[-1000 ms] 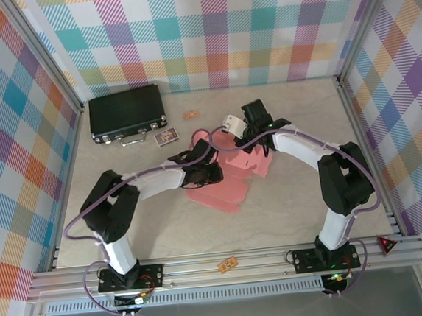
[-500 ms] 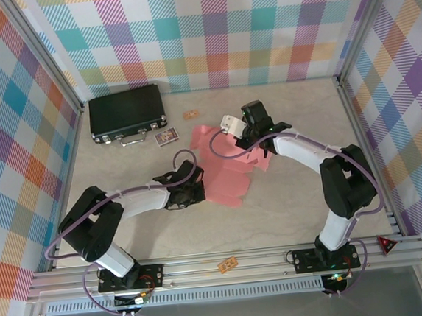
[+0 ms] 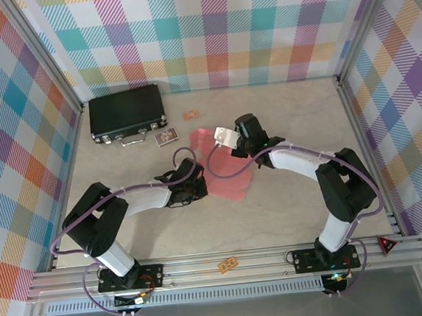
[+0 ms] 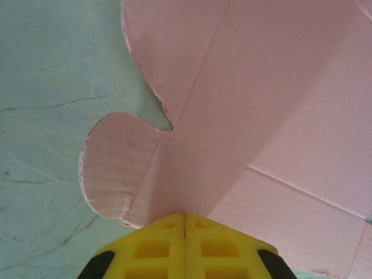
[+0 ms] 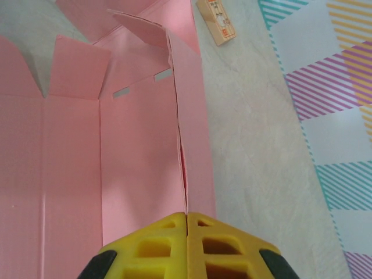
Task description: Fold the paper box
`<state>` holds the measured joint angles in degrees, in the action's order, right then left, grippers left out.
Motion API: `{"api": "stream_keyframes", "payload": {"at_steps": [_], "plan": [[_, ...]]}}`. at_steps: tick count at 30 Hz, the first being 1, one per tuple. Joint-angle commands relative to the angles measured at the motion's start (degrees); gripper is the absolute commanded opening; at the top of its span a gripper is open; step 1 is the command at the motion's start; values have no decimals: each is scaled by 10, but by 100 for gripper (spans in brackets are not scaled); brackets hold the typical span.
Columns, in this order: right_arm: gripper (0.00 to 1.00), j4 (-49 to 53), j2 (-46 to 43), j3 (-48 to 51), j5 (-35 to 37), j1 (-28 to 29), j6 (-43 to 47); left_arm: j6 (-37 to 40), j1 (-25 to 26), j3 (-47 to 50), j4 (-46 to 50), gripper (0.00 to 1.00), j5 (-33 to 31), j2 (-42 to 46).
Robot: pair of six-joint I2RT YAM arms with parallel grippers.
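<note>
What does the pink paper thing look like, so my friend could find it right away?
Look at the middle of the pale table. There lies the paper box, a thin salmon-pink card sheet with rounded flaps and creases. Nothing else on the table is pink; the black case at the back left is dark and latched.

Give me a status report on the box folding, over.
Left pincer shut on paper box edge. Right pincer shut on its raised wall. Partly folded, flaps open. Black case well apart, nothing blocking.

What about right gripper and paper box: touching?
Touching. Right wrist view: the right gripper is shut on a wall of the paper box, the card edge running straight in between its closed jaws.
</note>
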<state>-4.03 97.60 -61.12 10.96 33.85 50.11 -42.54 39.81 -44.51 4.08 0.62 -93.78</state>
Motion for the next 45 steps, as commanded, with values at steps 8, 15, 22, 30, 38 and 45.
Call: {"api": "stream_keyframes", "payload": {"at_steps": [8, 15, 22, 30, 38, 45], "plan": [[0, -208, -16, 95, 36, 29, 108, -31, -3, 16, -31, 0, 38, -32], [0, -289, -9, 134, 43, 42, 157, -37, -3, 16, -39, 0, 48, -32], [0, -343, 0, 154, 43, 48, 192, -41, -3, 14, -51, 0, 72, -25], [0, -335, 0, 150, 36, 48, 186, 0, -7, -16, 78, 24, -18, 75], [0, -332, 5, 146, 34, 48, 180, 88, -68, -59, 207, 49, -106, 151], [0, -325, 6, 139, 35, 48, 179, 218, -179, -101, 183, 56, -63, 134]]}}
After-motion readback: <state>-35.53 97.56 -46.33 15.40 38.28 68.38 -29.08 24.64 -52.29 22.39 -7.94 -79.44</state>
